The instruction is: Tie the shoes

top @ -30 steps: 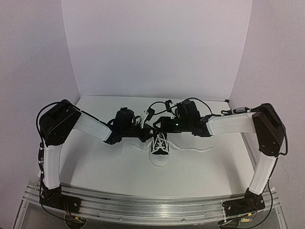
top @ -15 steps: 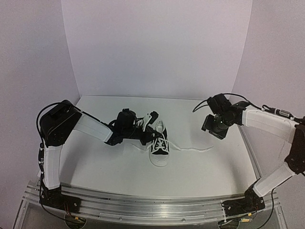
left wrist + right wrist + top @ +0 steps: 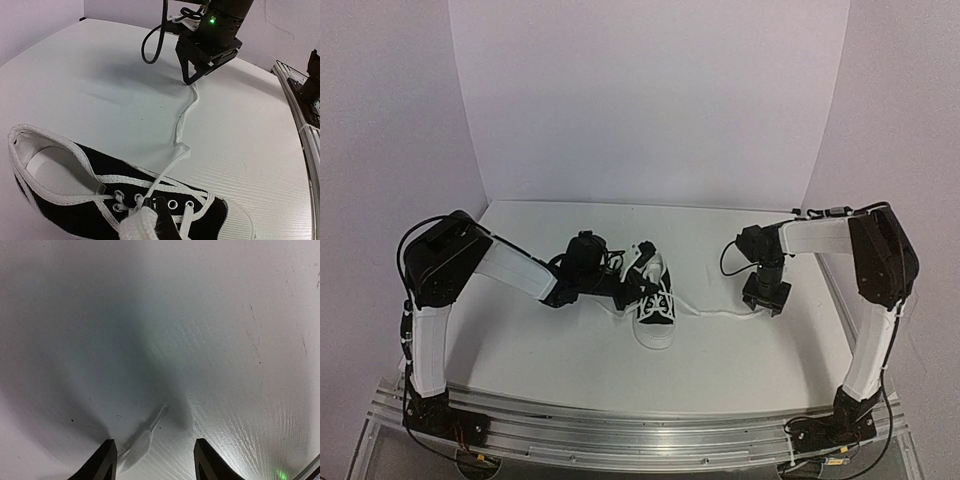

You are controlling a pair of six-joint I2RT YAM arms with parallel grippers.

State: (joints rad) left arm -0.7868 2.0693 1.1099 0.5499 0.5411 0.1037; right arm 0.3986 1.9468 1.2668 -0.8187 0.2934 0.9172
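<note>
Sneaker: a small black canvas sneaker with white rubber toe cap (image 3: 656, 312) sits mid-table on the white table (image 3: 540, 350), toe toward the arm bases, heel toward the back wall.

Left gripper (image 3: 152, 224): closed at the eyelets, pinching a flat white lace (image 3: 137, 222) right over the tongue. It is in contact with the sneaker's lacing area.

Right gripper (image 3: 156, 462): pointing straight down at the table, well to the sneaker's right. Jaws stand moderately apart and hold nothing.

Key relation: the free white lace (image 3: 181, 127) runs out from the eyelets along the table toward the right arm, long axis roughly side to side in the overhead view. Its stiff tip (image 3: 150, 429) lies flat between the right gripper's two fingers. In the wrist view the tip lies on a diagonal and off-centre, close beside one finger (image 3: 106, 462) and clearly apart from the other.

Judgement: the right arm is the nearer one to this lace end. Closing now would probably catch the lace, but near the jaw edge; a small sideways correction would centre it. Whether the fingertips touch the table I cannot tell.
</note>
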